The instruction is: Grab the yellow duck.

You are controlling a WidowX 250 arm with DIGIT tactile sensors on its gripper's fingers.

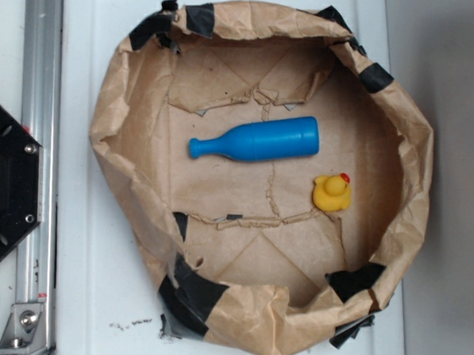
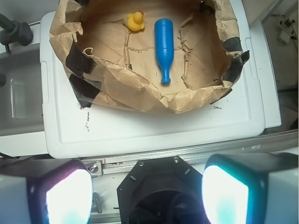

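no readable text, labels or numbers anywhere

The yellow duck point(image 1: 331, 193) point(image 2: 135, 21) is a small rubber toy with a rounded, glossy body, a small head and a red-orange beak. It sits upright on the brown paper floor of the bag-like nest, not tipped over. In the exterior view it lies toward the right side of the floor, just below and to the right of the blue bottle's wide end — near it, but apart. In the wrist view it shows at the far end, left of the bottle.
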